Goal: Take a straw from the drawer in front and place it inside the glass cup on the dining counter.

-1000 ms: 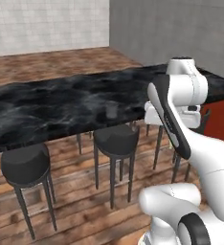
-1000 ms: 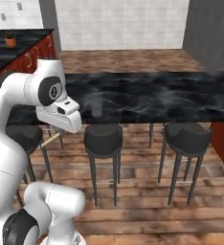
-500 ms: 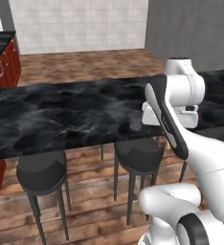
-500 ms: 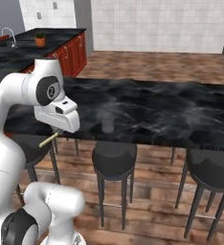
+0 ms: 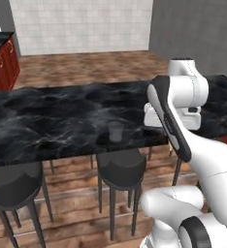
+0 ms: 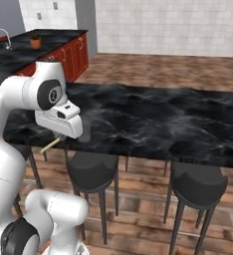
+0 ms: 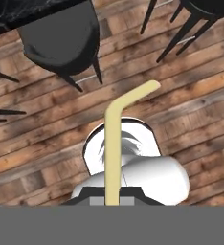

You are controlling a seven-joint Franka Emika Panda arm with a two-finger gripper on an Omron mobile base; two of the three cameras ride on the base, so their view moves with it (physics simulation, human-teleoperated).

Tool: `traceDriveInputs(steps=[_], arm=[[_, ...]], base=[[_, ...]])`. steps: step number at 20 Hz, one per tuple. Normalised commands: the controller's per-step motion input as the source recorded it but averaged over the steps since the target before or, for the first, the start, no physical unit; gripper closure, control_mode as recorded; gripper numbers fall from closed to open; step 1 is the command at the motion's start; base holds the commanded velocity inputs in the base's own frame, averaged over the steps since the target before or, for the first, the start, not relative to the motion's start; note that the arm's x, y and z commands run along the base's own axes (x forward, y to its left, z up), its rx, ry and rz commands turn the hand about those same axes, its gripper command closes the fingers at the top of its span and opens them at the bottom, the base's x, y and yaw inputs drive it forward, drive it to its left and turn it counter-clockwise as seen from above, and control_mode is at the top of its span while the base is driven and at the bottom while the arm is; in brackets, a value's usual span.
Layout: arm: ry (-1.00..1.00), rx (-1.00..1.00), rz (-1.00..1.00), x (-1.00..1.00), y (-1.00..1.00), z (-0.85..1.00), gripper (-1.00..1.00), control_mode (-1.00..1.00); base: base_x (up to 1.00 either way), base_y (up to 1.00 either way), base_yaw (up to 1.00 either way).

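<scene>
Straw (image 7: 113,143) is running up from between the pincer's fingertips in the hand view, its bent tip pointing up and right over the wooden floor (image 7: 190,105) and a dark stool (image 7: 61,38); the pincer (image 7: 112,201) is pinching the straw low on its shaft. Judging from this, the long free end is likely to swing, so it could strike the glass rim or slip in the grip if the arm is moving fast.

Left base view: the glass cup (image 5: 116,131) is standing near the front edge of the dining desk (image 5: 47,121), just beside the arm's hand. A knock from the hand or wrist could be tipping it off that edge. Compared with half a second ago, the whole picture is shifted and the cup is now sitting closer to the arm, so the base is driving.

Right base view: the straw's end (image 6: 50,145) is poking out below the hand, above desk level.
</scene>
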Motion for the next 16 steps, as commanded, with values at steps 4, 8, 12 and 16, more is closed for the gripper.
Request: traceDriveInputs(steps=[4, 8, 12, 16], arm=[[0.0, 0.0, 0.0, 0.0, 0.0, 0.0, 1.0, 1.0], [0.0, 0.0, 0.0, 0.0, 0.0, 0.0, 1.0, 1.0], [0.0, 0.0, 0.0, 0.0, 0.0, 0.0, 1.0, 1.0], [0.0, 0.0, 0.0, 0.27, 0.0, 0.06, 1.0, -1.0]], base=[[0.93, -0.19, 0.05], [1.0, 0.0, 0.0], [0.99, 0.0, 0.0], [0.4, 0.0, 0.0]])
